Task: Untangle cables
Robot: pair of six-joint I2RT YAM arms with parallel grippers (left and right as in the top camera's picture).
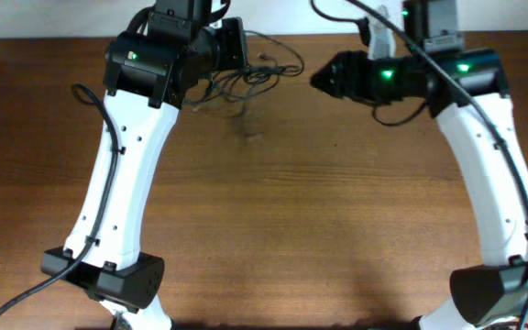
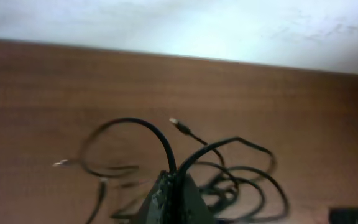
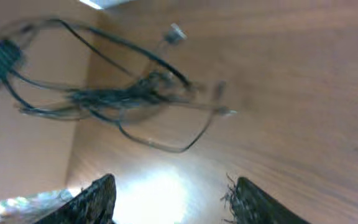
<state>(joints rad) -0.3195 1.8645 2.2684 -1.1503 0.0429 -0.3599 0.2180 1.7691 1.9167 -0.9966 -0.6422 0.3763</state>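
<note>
Here, the left gripper (image 2: pixel 174 183) has its jaws clamped tight on the cables (image 3: pixel 128 95), a messy bunch held above the counter (image 1: pixel 291 202). Near the cables, the right gripper (image 3: pixel 173 202) has jaws wide apart, empty.

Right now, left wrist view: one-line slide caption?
Left gripper pinches the tangled cables, loops and plug ends splayed in the air above the wooden table.

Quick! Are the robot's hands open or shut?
Left gripper: shut on the cables.
Right gripper: open, holding nothing.
</note>
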